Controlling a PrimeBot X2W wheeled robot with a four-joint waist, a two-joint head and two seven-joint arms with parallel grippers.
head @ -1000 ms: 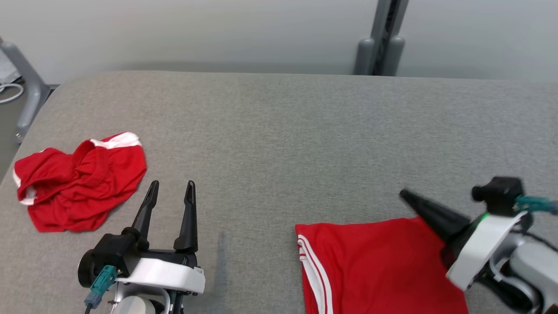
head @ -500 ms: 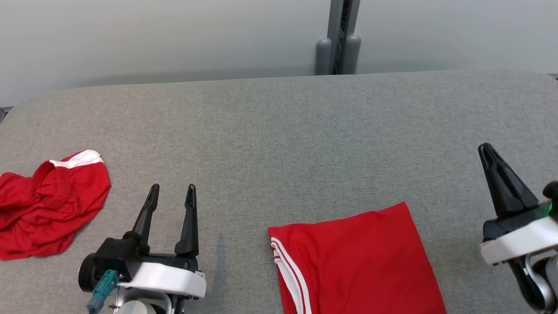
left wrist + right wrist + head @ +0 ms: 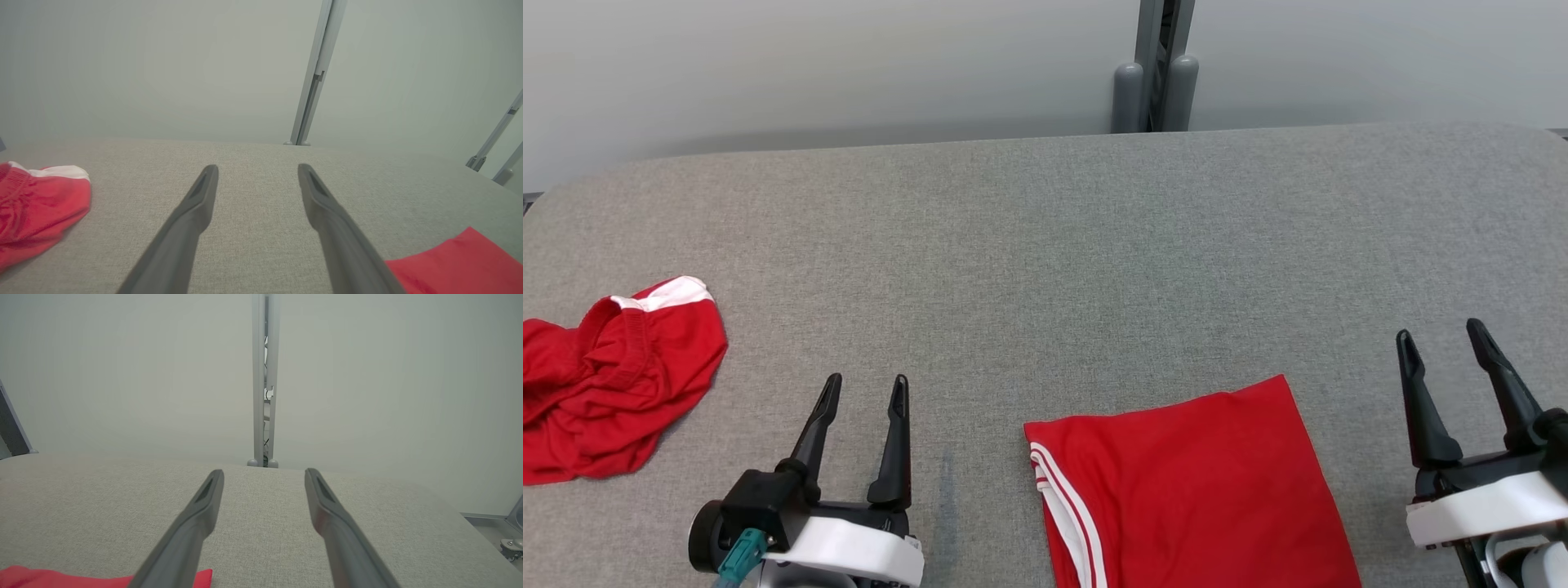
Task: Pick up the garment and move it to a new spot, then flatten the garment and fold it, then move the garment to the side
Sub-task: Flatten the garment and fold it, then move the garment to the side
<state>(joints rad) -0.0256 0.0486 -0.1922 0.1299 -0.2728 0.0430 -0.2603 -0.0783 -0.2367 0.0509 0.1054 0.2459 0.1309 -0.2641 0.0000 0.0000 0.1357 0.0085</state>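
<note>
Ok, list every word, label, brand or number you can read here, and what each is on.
None readable. The folded red garment bears only white stripes, the crumpled red garment only a white band; the left claw, right claw and grey table carry no lettering.

Folded garment (image 3: 1192, 490): red, double white stripe along left side, lay flat and smooth, roughly square, at near edge of surface (image 3: 1045, 245), right of middle; lower part ran out of head view. Crumpled garment (image 3: 613, 384): red, white band at top, lay bunched and wrinkled at left edge, well apart from folded one.
</note>
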